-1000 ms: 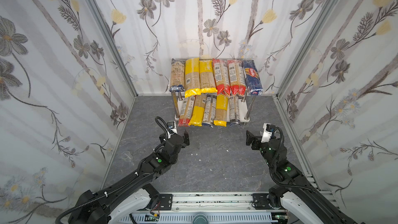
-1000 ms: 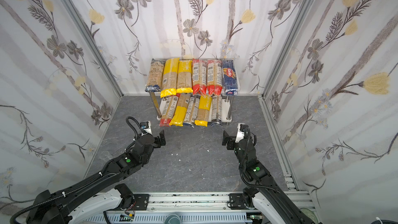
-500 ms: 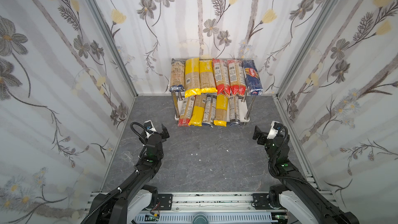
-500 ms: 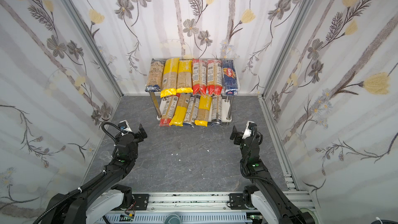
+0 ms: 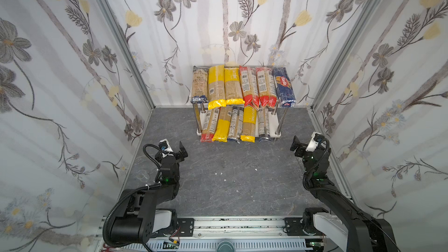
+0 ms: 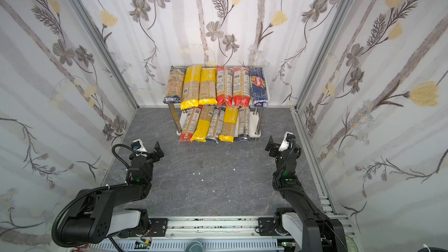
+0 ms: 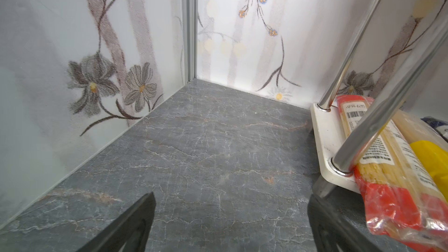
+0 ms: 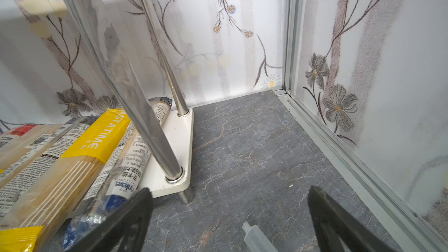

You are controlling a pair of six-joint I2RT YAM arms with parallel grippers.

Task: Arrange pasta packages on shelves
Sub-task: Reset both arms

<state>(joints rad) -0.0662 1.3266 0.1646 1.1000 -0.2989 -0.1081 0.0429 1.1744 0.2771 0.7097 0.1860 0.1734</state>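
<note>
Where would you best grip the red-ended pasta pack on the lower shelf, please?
I'd take its red end, from the front, across the narrow width: it overhangs the lower board, while a metal leg and the yellow pack crowd its sides.

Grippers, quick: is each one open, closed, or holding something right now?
Left gripper: open, holding nothing.
Right gripper: open, holding nothing.

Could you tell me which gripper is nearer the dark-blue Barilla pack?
Right. The right gripper is in front of the Barilla pack; the left gripper is off the opposite end of the shelves.
</note>
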